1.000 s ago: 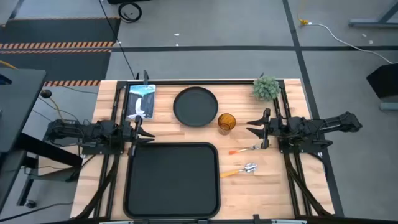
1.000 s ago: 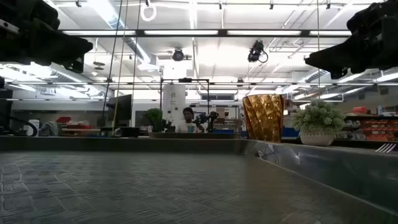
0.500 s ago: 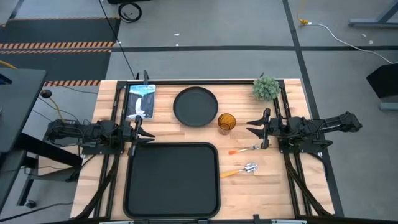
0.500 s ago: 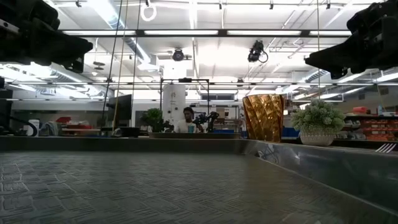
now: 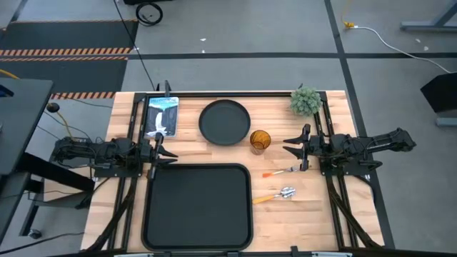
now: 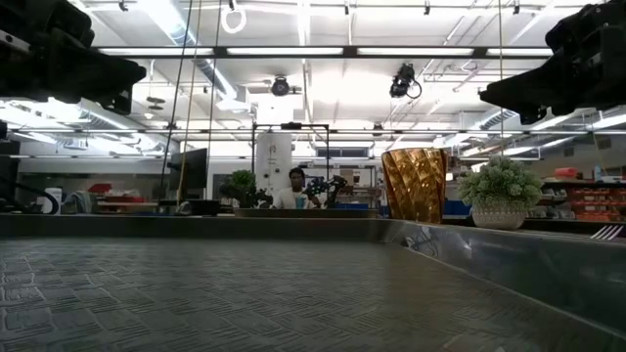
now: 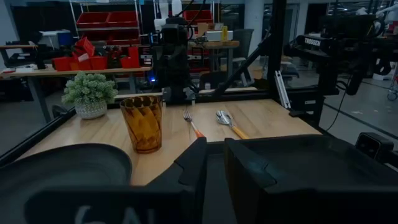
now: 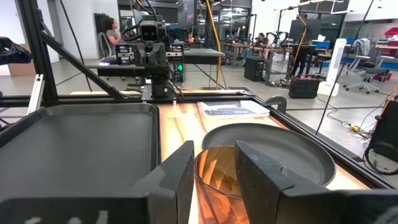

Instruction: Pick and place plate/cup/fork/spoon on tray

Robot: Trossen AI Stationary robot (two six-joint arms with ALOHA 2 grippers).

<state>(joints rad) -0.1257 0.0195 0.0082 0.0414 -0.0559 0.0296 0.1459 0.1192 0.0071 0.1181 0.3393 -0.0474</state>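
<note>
At the right edge of the worktop, the right gripper hangs above the wood with its jaws apart and nothing between them. Just beside it, toward the middle, stands the amber cup, which the right wrist view shows right in front of the fingers. The fork lies just below the right gripper in the high view, its orange handle pointing toward the tray. The spoon lies near the fork, closer to the front edge, its silver bowl away from the tray and its handle end close to the tray's rim.

The round black plate sits beside the cup on the far half of the worktop, apart from the tray. The tray lies at the front centre with nothing on it.

At the left edge, the left gripper waits just past the tray's far left corner, jaws apart and holding nothing. Beyond it, near the far left corner, lies a printed card. A small potted plant stands at the far right corner. In the low view a person shows far off in the room behind.
</note>
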